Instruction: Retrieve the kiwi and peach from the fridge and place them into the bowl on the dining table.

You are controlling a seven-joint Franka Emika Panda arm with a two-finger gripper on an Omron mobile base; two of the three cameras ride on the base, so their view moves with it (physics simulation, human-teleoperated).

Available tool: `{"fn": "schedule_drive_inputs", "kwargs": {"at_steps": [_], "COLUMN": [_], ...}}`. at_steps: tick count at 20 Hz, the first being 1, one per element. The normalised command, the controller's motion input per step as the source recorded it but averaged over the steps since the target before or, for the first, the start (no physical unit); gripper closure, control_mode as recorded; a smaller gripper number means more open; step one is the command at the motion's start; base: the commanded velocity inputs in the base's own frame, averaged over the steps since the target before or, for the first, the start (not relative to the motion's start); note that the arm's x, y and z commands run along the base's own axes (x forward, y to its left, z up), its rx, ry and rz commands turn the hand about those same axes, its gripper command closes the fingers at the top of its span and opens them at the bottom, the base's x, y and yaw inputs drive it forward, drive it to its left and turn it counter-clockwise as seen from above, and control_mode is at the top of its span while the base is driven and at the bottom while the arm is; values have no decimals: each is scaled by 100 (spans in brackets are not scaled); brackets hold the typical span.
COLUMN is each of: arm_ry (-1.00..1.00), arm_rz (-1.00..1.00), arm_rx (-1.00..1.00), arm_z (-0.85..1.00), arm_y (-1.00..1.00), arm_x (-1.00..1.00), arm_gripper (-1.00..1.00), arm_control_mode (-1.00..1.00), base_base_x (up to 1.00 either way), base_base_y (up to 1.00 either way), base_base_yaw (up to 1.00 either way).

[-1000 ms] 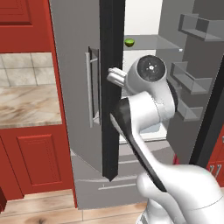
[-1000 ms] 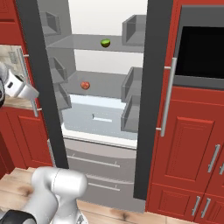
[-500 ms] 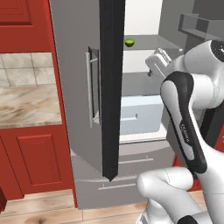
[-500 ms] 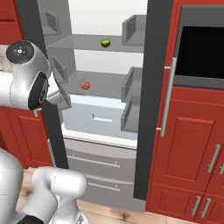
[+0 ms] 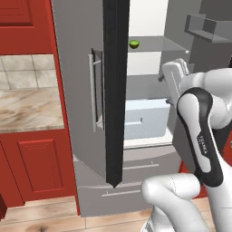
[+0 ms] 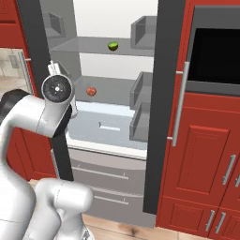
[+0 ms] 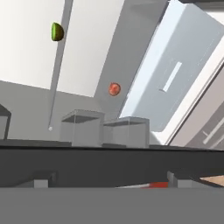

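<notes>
The fridge stands with both doors swung open. The green kiwi lies on its upper glass shelf, and the hand view shows the kiwi too. One shelf lower sits the pinkish-red peach, which is the peach near the middle of the hand view. My gripper is open and empty, in front of the fridge opening, short of both fruits. In the left base view the gripper points into the fridge at about the lower shelf's height. The bowl and dining table are out of view.
The left door's dark edge juts out beside my arm. Door bins line the right door. A pale crisper drawer lies under the shelves. Red cabinets and a dark oven flank the fridge on the right, a marble counter on the left.
My arm has swung from beside the left door to the front of the fridge opening, and the hand now faces the shelves. The fruits have not moved.
</notes>
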Motion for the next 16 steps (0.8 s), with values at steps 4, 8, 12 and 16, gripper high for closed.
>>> {"fn": "schedule_drive_inputs", "kwargs": {"at_steps": [4, 8, 12, 16], "arm_ry": [2, 1, 0, -8], "arm_rz": [14, 23, 10, 0], "arm_rx": [0, 0, 0, 0], "arm_z": [3, 1, 4, 4], "arm_y": [18, 33, 30, 12], "arm_x": [44, 57, 52, 32], "arm_gripper": [-100, -100, -100, -100], "arm_control_mode": [-100, -100, -100, -100], "base_base_x": [0, 0, 0, 0], "base_base_y": [0, 0, 0, 0], "base_base_yaw": [0, 0, 0, 0]}}
